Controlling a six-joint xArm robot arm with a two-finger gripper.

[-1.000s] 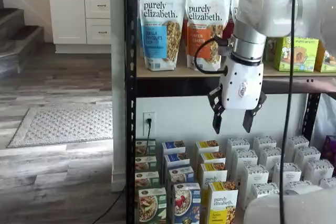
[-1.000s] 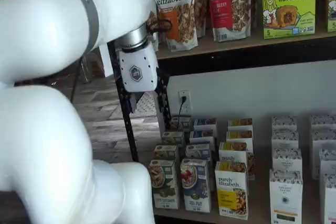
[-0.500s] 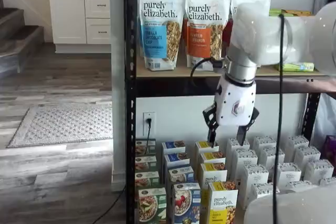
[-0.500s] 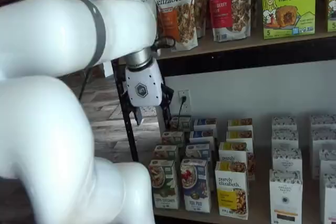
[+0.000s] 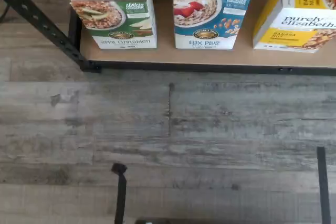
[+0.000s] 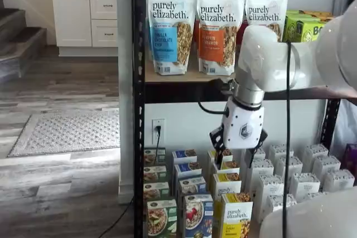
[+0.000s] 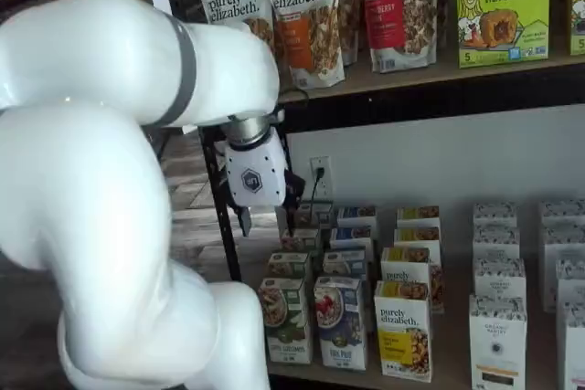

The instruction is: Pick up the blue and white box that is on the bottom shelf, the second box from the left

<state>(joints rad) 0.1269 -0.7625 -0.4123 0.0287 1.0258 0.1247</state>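
Observation:
The blue and white box (image 5: 211, 11) reads "Flax Plus" and shows a bowl with red berries. It stands upright at the front of the bottom shelf (image 5: 210, 57), between a green carton and a yellow one, and shows in both shelf views (image 6: 198, 215) (image 7: 340, 321). My gripper (image 6: 236, 159) hangs open with nothing between its black fingers. It is above the floor in front of the shelf, higher than the blue and white box and in front of it. The other shelf view shows the gripper's white body (image 7: 252, 176) side-on. Two fingers appear in the wrist view.
A green-and-white carton (image 5: 113, 11) and a yellow-and-white carton (image 5: 302, 17) flank the box. Rows of like cartons stand behind, with white cartons (image 6: 290, 179) to the right. The black rack post (image 6: 138, 104) rises at the left. Pouches (image 6: 172, 26) fill the wooden upper tier. Grey plank floor (image 5: 168, 140) lies before the shelf.
The gripper has dropped from the level of the upper tier's edge to lower down in front of the shelf and shifted left. Its fingers have stayed open.

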